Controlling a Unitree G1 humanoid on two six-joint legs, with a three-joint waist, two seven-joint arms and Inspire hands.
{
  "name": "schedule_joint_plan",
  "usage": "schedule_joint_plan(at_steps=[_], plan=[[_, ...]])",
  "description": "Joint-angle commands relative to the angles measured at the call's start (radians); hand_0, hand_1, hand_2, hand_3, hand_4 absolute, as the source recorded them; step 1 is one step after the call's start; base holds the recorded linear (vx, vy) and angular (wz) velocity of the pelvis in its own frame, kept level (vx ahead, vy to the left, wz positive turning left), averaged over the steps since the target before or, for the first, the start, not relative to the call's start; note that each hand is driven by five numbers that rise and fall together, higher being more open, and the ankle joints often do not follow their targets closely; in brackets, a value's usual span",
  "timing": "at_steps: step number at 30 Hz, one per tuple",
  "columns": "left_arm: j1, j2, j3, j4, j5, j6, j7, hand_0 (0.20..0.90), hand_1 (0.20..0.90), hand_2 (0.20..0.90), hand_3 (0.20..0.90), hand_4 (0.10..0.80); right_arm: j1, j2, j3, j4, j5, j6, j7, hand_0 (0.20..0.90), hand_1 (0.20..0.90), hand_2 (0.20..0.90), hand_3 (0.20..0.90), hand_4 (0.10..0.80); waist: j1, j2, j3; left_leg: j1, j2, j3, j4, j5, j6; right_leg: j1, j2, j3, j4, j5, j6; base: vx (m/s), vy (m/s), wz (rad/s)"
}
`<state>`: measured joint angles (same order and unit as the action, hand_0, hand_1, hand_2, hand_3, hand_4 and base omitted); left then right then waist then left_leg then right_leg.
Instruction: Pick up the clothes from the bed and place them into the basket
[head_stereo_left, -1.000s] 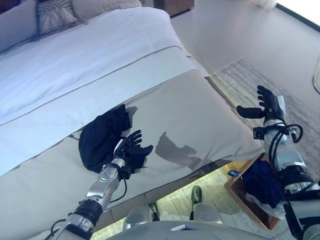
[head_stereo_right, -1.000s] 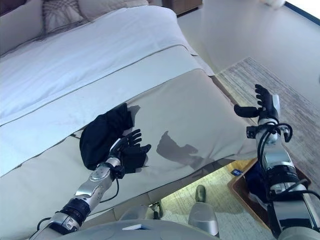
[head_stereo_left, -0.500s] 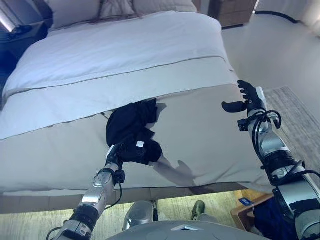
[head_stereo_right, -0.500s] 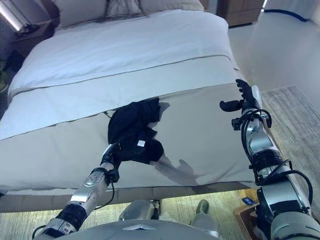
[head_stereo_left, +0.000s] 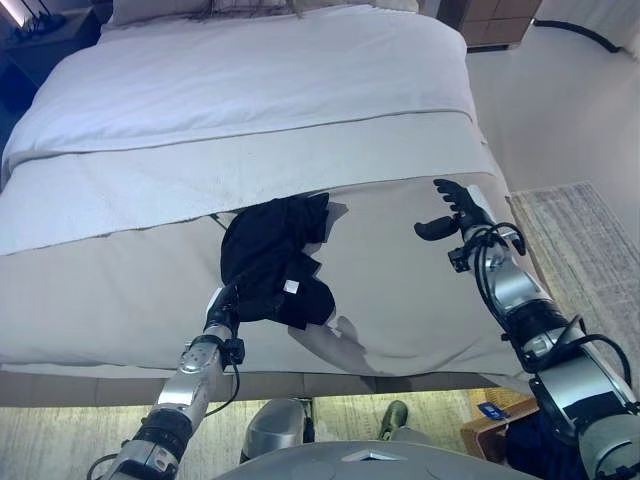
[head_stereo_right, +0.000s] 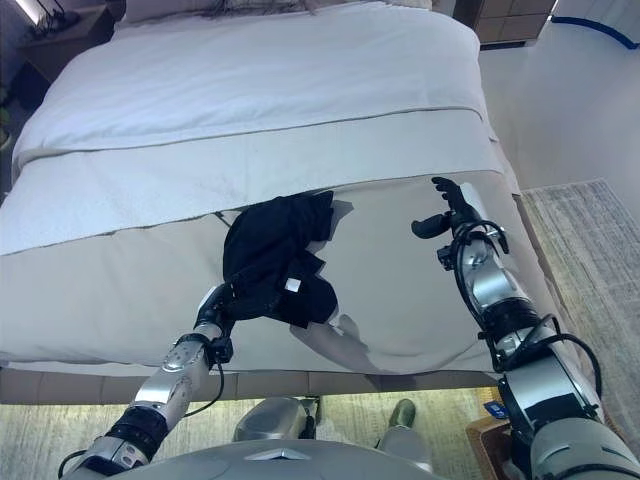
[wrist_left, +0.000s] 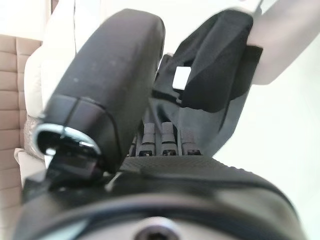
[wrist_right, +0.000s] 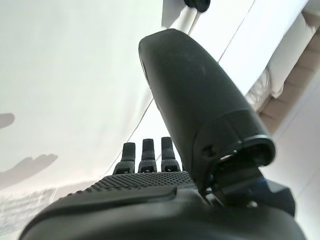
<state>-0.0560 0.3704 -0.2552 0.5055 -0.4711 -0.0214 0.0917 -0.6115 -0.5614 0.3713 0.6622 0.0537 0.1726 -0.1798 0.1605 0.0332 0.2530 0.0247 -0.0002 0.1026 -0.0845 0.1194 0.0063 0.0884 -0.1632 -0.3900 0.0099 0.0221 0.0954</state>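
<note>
A black garment (head_stereo_left: 268, 255) with a small white label lies crumpled on the beige cover of the bed (head_stereo_left: 420, 300), near its front edge. My left hand (head_stereo_left: 221, 301) is at the garment's near left edge. In the left wrist view its fingers (wrist_left: 162, 136) run in under the dark cloth, tips hidden, and the thumb (wrist_left: 115, 75) stands above. My right hand (head_stereo_left: 452, 208) hovers open over the bed's right part, holding nothing, well right of the garment. A corner of the wooden basket (head_stereo_left: 483, 428) with dark clothes (head_stereo_left: 528, 452) inside shows at the lower right.
White bedding (head_stereo_left: 260, 80) covers the far half of the bed, with pillows at the head. A patterned rug (head_stereo_left: 590, 250) lies on the floor to the right. The basket stands on the floor past the bed's front right corner.
The camera has swung left over the bed. My left hand, earlier open beside the garment, now reaches under its edge. My right hand has come in from beside the bed to above it.
</note>
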Motion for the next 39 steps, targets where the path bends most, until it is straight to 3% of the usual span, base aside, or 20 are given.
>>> schedule_joint_plan(at_steps=[1,3,5,8,13,14,20,29,35,39], plan=[[-0.043,0.083,0.025,-0.137,0.014,-0.075,0.006,0.9,0.9,0.9,0.9,0.8,-0.227,-0.026,0.044,-0.025,-0.027,-0.058,-0.025,0.9,0.9,0.9,0.9,0.8,0.043,-0.013,0.003,-0.034,-0.026,-0.02,0.161,-0.17,0.015,-0.128,-0.012,0.05,0.277,-0.085,-0.033,-0.039,-0.057,0.45],[-0.084,0.082,0.008,-0.144,0.001,-0.108,0.011,0.9,0.9,0.9,0.9,0.8,-0.27,-0.027,0.064,-0.032,-0.048,-0.052,-0.046,0.9,0.9,0.9,0.9,0.8,0.031,-0.007,0.052,-0.087,-0.035,-0.06,0.204,-0.182,0.016,-0.186,0.002,0.104,0.239,-0.083,-0.037,-0.136,-0.077,0.37],[-0.122,0.082,-0.011,-0.172,0.001,-0.129,0.026,0.9,0.9,0.9,0.9,0.8,-0.303,-0.038,0.069,-0.056,-0.044,-0.033,-0.056,0.9,0.9,0.9,0.9,0.8,0.032,-0.007,0.107,-0.193,-0.057,-0.085,0.31,-0.194,0.017,-0.224,0.022,0.136,0.256,-0.102,-0.061,-0.226,-0.107,0.77],[-0.187,0.065,-0.027,-0.184,0.004,-0.165,0.042,0.9,0.9,0.9,0.9,0.8,-0.397,-0.036,0.102,-0.031,-0.041,-0.034,-0.069,0.9,0.9,0.9,0.9,0.8,0.065,0.001,0.176,-0.288,-0.054,-0.082,0.371,-0.183,0.003,-0.273,0.003,0.085,0.322,-0.128,-0.075,-0.248,-0.097,0.58],[-0.194,0.066,-0.041,-0.24,-0.008,-0.187,0.038,0.9,0.9,0.9,0.9,0.8,-0.455,-0.025,0.128,0.024,-0.036,-0.033,-0.078,0.9,0.9,0.9,0.9,0.8,0.116,0.026,0.249,-0.36,-0.068,-0.143,0.432,-0.181,0.005,-0.336,-0.027,0.02,0.469,-0.19,-0.108,-0.022,-0.048,0.44],[-0.194,0.063,-0.047,-0.244,-0.012,-0.192,0.046,0.9,0.9,0.9,0.9,0.8,-0.464,-0.014,0.136,0.027,-0.034,-0.023,-0.084,0.9,0.9,0.9,0.9,0.8,0.124,0.027,0.263,-0.357,-0.073,-0.147,0.449,-0.208,0.001,-0.336,-0.036,0.023,0.499,-0.222,-0.102,0.097,0.016,0.62],[-0.185,0.056,-0.07,-0.277,-0.032,-0.2,0.066,0.9,0.9,0.9,0.9,0.8,-0.518,0.05,0.15,0.091,-0.076,0.007,-0.083,0.9,0.9,0.9,0.9,0.8,0.171,0.045,0.267,-0.439,-0.104,-0.18,0.489,-0.211,0.016,-0.418,-0.067,-0.015,0.596,-0.254,-0.112,0.049,0.038,0.31],[-0.152,0.066,-0.1,-0.392,-0.056,-0.218,0.074,0.9,0.9,0.9,0.9,0.8,-0.602,0.066,0.165,0.17,-0.062,0.025,-0.12,0.9,0.9,0.9,0.9,0.8,0.226,0.076,0.267,-0.597,-0.138,-0.196,0.574,-0.228,0.04,-0.569,-0.109,-0.058,0.746,-0.298,-0.121,0.015,0.06,0.22],[-0.129,0.071,-0.111,-0.441,-0.066,-0.221,0.103,0.9,0.9,0.9,0.9,0.8,-0.664,0.058,0.185,0.175,-0.077,0.039,-0.124,0.9,0.9,0.9,0.9,0.8,0.246,0.097,0.267,-0.68,-0.151,-0.184,0.635,-0.245,0.057,-0.653,-0.123,-0.066,0.841,-0.332,-0.131,0.027,0.088,0.12],[-0.107,0.078,-0.109,-0.457,-0.059,-0.226,0.112,0.9,0.9,0.9,0.9,0.8,-0.676,0.057,0.178,0.168,0.004,-0.003,-0.151,0.9,0.9,0.9,0.9,0.8,0.255,0.106,0.267,-0.725,-0.164,-0.184,0.678,-0.259,0.067,-0.698,-0.13,-0.061,0.891,-0.349,-0.133,0.009,0.017,0.02]])
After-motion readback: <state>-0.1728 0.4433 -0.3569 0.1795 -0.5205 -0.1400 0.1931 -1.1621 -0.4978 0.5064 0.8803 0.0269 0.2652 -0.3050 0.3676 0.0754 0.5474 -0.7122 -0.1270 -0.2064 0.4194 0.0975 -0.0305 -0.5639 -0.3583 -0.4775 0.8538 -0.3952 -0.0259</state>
